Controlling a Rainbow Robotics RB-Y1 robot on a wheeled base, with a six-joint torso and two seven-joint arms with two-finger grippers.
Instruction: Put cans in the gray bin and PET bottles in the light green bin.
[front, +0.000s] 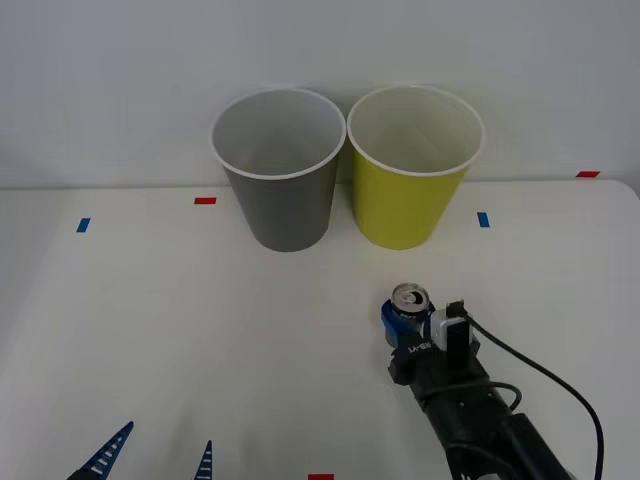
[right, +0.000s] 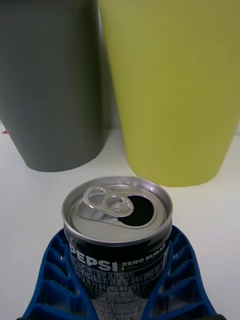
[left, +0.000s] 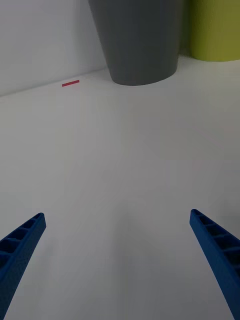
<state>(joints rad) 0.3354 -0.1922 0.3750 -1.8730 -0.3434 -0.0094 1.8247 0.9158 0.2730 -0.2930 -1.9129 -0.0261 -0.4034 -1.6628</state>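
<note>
A small black Pepsi can (front: 409, 298) with a silver pull-tab top (right: 117, 210) stands upright on the white table, just in front of the light green bin (front: 408, 195). My right gripper (front: 408, 316) is shut on the can, its blue ribbed fingers (right: 52, 280) pressed against both sides. The gray bin (front: 285, 200) stands at the back centre, touching the light green bin on its right. Both bins are upright and look empty. In the right wrist view the gray bin (right: 50, 90) and light green bin (right: 175, 90) rise right behind the can. My left gripper (front: 150, 455) stands open at the near left edge.
Red tape marks (front: 205, 200) and blue tape marks (front: 483, 219) dot the white table (front: 150, 320). A white wall rises just behind the bins. A black cable (front: 560, 385) loops beside my right arm. The left wrist view has the gray bin (left: 140, 40) and a red mark (left: 70, 83) ahead.
</note>
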